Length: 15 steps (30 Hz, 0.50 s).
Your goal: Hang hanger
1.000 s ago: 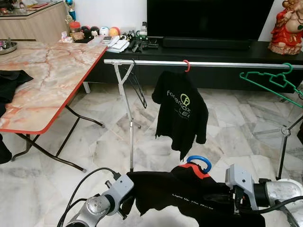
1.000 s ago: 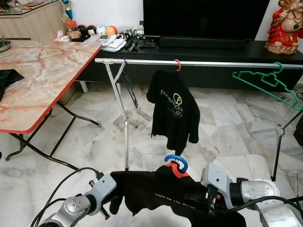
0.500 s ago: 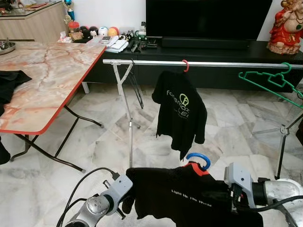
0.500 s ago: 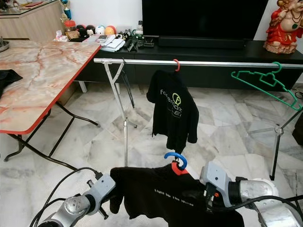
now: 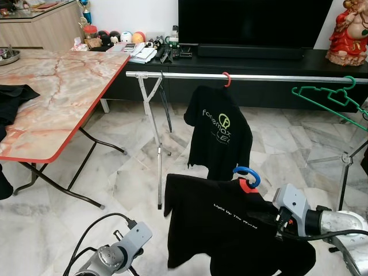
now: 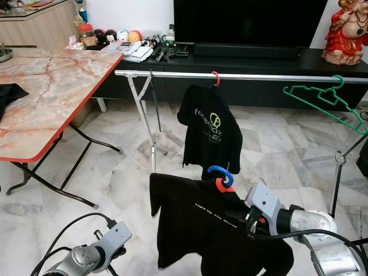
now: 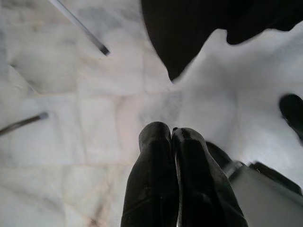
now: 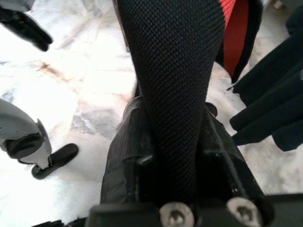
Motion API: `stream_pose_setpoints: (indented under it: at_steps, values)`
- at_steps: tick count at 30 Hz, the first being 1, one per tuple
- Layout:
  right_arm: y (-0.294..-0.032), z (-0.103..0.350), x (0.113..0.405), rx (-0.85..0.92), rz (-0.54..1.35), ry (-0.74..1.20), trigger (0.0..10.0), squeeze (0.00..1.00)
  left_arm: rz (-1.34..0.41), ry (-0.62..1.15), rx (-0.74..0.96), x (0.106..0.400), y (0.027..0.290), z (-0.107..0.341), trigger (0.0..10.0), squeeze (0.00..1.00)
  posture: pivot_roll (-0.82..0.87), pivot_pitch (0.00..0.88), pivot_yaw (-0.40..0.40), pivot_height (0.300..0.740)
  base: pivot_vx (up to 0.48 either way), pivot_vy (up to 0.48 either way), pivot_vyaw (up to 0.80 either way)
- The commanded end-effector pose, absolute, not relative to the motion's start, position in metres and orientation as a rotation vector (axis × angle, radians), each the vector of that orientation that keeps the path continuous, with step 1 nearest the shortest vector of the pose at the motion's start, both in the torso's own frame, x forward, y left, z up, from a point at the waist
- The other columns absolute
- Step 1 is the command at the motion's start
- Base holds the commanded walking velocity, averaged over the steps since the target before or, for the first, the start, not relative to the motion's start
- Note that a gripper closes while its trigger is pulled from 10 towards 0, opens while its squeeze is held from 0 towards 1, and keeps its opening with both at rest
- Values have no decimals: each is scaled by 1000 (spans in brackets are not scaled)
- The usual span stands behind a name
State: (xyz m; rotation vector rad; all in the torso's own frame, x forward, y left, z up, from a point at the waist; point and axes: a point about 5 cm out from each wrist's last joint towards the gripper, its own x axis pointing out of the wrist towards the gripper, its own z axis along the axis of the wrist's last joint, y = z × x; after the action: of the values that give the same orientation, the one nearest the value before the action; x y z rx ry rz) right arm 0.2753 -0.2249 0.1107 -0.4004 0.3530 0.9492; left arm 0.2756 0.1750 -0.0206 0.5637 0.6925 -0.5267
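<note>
Marble floor throughout; a marble-patterned folding worktop with a red edge stands to the robot's left. A black TV cabinet runs along the far wall. In front of it a silver clothes rail spans the room on a thin stand.

On the rail hangs a black T-shirt on a red hook, its chest print reading roughly "forcemax" with a round green-and-white logo; smaller lines below are illegible. A bare green hanger sits tilted at the rail's right end.

Task item: a second black shirt on a blue-hooked hanger, held below the rail and in front of the hung shirt, not on the rail. White lettering reads "Light Up The World".

Right gripper: forearm extended leftward, fingers clamped on the shirt near its red collar. Left gripper: arm low, fingers pressed together, holding nothing, pointing at the floor.
</note>
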Motion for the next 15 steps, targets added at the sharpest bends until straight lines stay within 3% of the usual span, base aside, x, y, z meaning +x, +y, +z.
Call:
stream_pose_setpoints:
  at_steps: [1,2,3,4,15]
  values:
    - [-226,113,274,-439,979,354,10000,0,-504,596,509,285,170,-10,10000,0,46,99,-16,740,0,0,0]
    - [-227,111,273,-448,986,368,10000,0,-503,574,479,288,169,-7,10000,0,45,99,-15,740,0,0,0]
    - [-227,109,271,-455,999,384,10000,0,-517,551,460,290,167,-4,10000,541,48,98,-15,740,0,0,0]
    - [-226,109,270,-456,1011,390,10000,0,-537,537,471,290,165,-3,10000,1000,48,98,-15,740,0,0,0]
    - [-229,118,266,-471,1097,408,10000,0,-644,482,424,290,157,3,10000,1000,36,100,-15,740,0,0,0]
